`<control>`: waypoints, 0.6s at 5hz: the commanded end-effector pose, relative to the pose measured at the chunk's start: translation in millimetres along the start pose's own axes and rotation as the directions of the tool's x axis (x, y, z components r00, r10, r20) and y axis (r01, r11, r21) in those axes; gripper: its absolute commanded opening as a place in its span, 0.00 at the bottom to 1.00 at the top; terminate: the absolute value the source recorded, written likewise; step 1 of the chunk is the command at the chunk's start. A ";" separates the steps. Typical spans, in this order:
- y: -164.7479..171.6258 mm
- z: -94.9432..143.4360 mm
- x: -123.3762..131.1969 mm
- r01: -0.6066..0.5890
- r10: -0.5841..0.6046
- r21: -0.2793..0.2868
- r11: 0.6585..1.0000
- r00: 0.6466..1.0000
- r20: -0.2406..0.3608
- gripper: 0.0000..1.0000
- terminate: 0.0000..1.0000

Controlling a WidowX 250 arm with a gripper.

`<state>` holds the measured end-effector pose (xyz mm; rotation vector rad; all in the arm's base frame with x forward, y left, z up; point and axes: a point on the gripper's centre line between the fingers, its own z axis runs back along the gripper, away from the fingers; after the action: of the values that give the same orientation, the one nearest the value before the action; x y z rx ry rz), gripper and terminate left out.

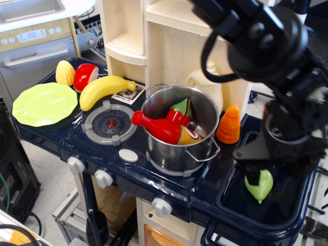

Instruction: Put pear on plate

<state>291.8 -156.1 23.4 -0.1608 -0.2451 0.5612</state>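
Pear [260, 186]: smooth, teardrop-shaped, light-green plastic; wavy-rimmed plate [44, 104]

Pear [260, 186]: upper part hidden behind gripper [256, 170]. Gripper: fingertips indistinct, jaw state unreadable. White bottle [207, 88]: largely hidden behind arm.

The dark blue toy kitchen counter [56, 136] carries the plate [44, 104], corn [65, 73], banana [104, 89] and steel pot [177, 148]; an orange cone [228, 125] stands beside the sink [233, 205]; the pear [259, 185] seemingly lies in the sink.
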 end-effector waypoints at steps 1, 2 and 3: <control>-2.1 -14.1 14.8 0.012 -0.013 -0.068 0.998 1.000 -0.013 1.00 0.00; 6.2 -25.9 5.6 -0.004 0.003 -0.075 0.997 1.000 -0.015 1.00 0.00; 7.0 -15.8 3.9 -0.025 0.023 -0.050 0.998 0.998 -0.054 0.00 0.00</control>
<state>273.9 -145.2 -1.2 -0.1509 -0.1505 0.5768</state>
